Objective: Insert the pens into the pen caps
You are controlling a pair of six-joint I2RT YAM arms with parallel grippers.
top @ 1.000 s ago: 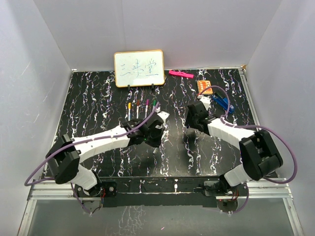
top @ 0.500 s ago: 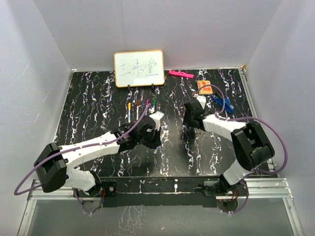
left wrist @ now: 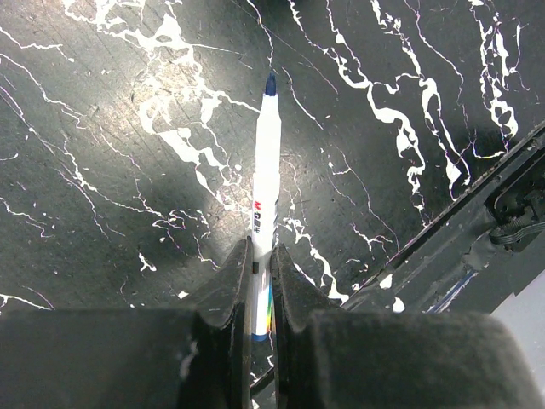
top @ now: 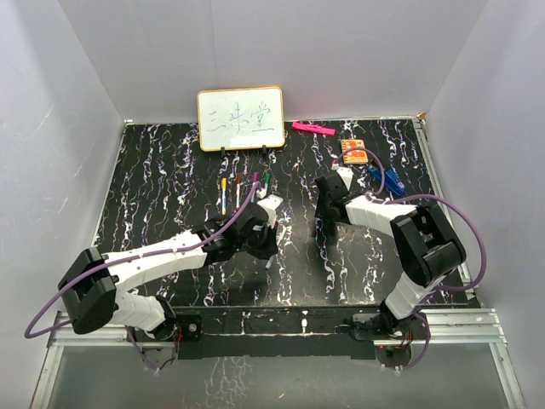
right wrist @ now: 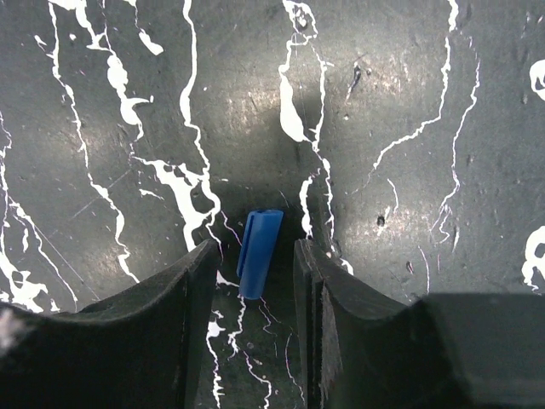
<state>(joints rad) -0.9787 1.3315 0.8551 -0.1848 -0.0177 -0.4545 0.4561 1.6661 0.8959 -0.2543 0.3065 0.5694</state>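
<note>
- Top view: the left end effector (top: 262,245) is raised over the counter and the right end effector (top: 327,223) sits low over it. The other pens (top: 224,192) lie near the whiteboard (top: 241,118).
- Left wrist: the jaws are clamped on the blue-tipped pen (left wrist: 266,162), tip forward.
- Right wrist: the jaws stand apart astride the blue cap (right wrist: 259,251), which lies on the counter and touches neither. Centre it, then squeeze gently so it doesn't twist.

We note a small whiteboard (top: 241,118) with blue handwriting, standing upright at the back of the black, white-veined table (top: 162,179). Just right of the whiteboard lies a pink marker (top: 312,129). Further right and a little forward of it are an orange card (top: 356,151) and then a blue clip (top: 387,179).
</note>
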